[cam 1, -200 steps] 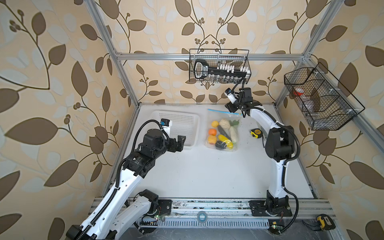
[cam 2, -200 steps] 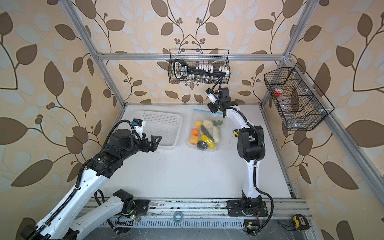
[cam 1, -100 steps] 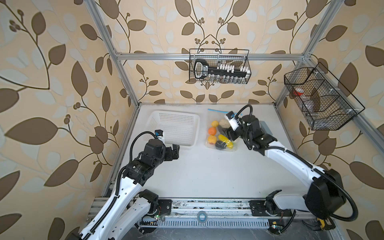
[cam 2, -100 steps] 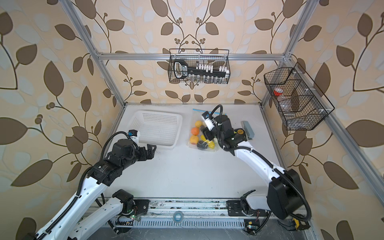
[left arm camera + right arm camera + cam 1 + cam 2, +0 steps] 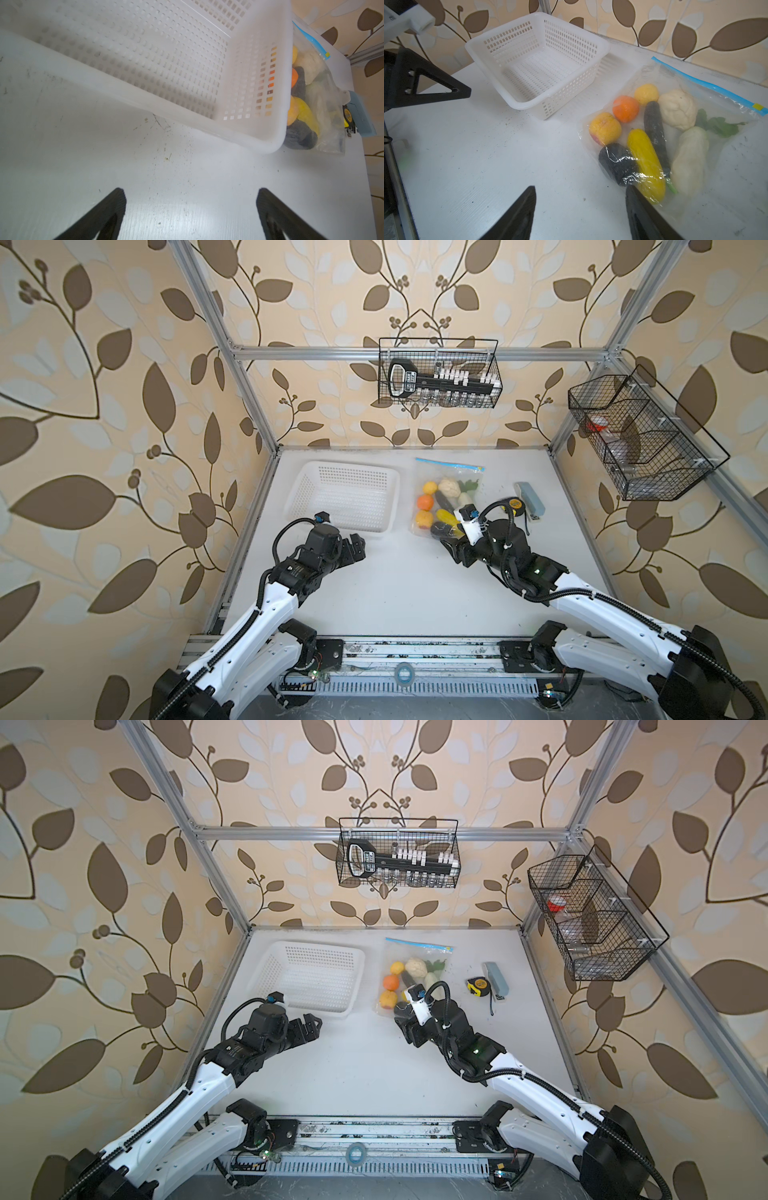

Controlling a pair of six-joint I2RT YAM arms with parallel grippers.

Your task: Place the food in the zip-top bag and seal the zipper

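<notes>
The left tool (image 5: 359,549) hangs released, its jaws spread wide over bare surface (image 5: 395,585), just short of the near rim of the basket (image 5: 347,497). In the left wrist view nothing lies between its fingers (image 5: 116,203), and that rim runs across just ahead of them.

The basket sits toward the far left corner with nothing in it. Open surface stretches from its near rim to the front rail.

Right of the basket, with a narrow strip of surface between them, lies the bag (image 5: 446,475), flat. The zipper (image 5: 451,464) runs along its far edge, level with the basket's far rim. All the food (image 5: 436,506) is inside, bunched toward the bag's near edge.

The right tool (image 5: 449,549) is near that edge, right of the basket's near corner. Its jaws stand apart and grasp nothing. In the right wrist view one finger (image 5: 639,207) overlaps the bag's near edge by the corn (image 5: 645,164); whether they touch, I cannot tell.

Farther right of the basket, past the bag, lie a tape measure (image 5: 514,504) and a grey-blue block (image 5: 530,499).
</notes>
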